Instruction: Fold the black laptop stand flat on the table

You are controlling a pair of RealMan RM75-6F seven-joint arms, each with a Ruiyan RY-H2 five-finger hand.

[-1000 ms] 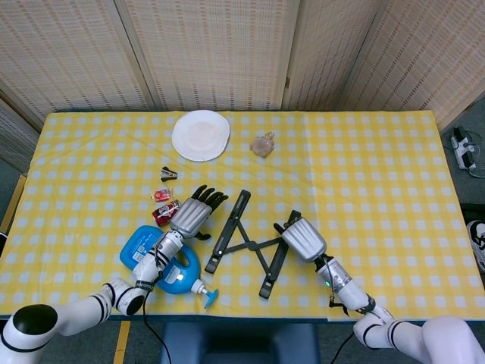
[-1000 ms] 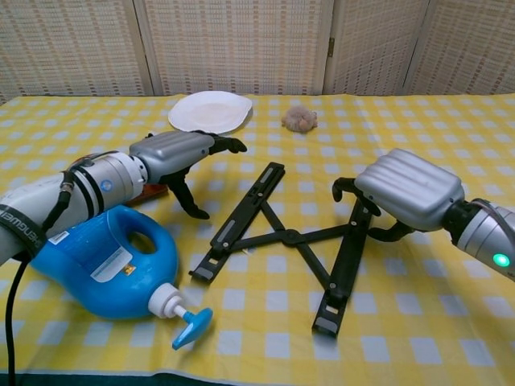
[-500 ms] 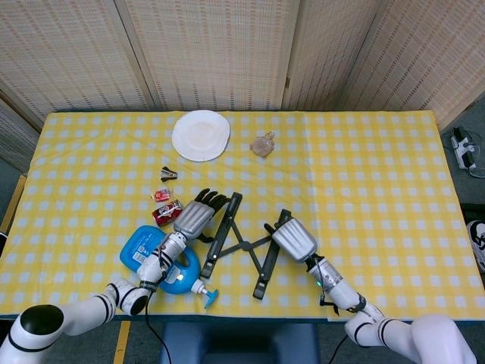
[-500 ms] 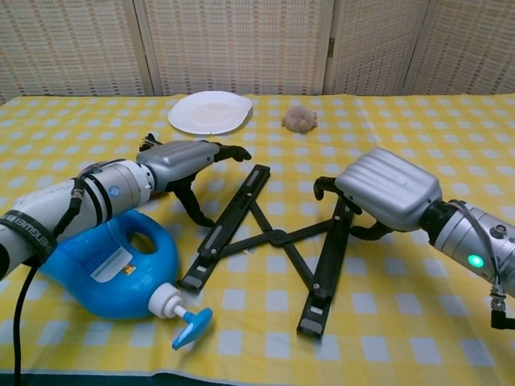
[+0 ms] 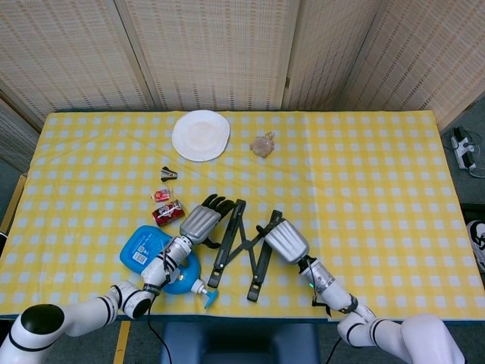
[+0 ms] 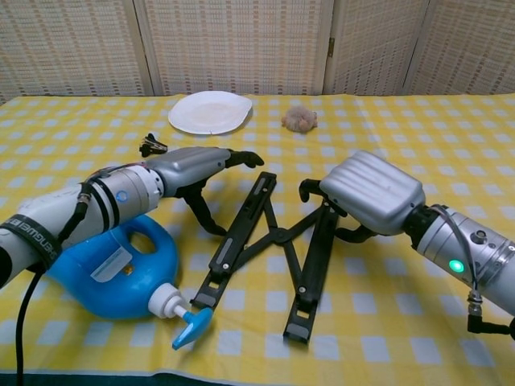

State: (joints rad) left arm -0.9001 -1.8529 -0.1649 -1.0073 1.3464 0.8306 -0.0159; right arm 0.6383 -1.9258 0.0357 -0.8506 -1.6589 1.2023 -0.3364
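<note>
On the worktop (image 5: 364, 174) there is one black laptop stand (image 5: 241, 246) near the front edge. Two robot hands are beside it: the left hand (image 5: 201, 221) and the right hand (image 5: 280, 240). At the near left lies one blue bottle (image 5: 155, 259) with a pump. Far from it stands one white plate (image 5: 200, 135), and right of the plate lies one brownish lump (image 5: 262, 145). Left of the stand there are three small items: one dark clip (image 5: 168, 174) and one small red packet and one red can.

left hand (image 6: 189, 166): low over tabletop, palm down, fingers (image 6: 241, 158) stretched forward and slightly spread, thumb hanging below, holding nothing | right hand (image 6: 366, 193): palm down, knuckles up, fingers (image 6: 310, 190) curled downward ahead of palm | forearms reaching in from near edge
</note>
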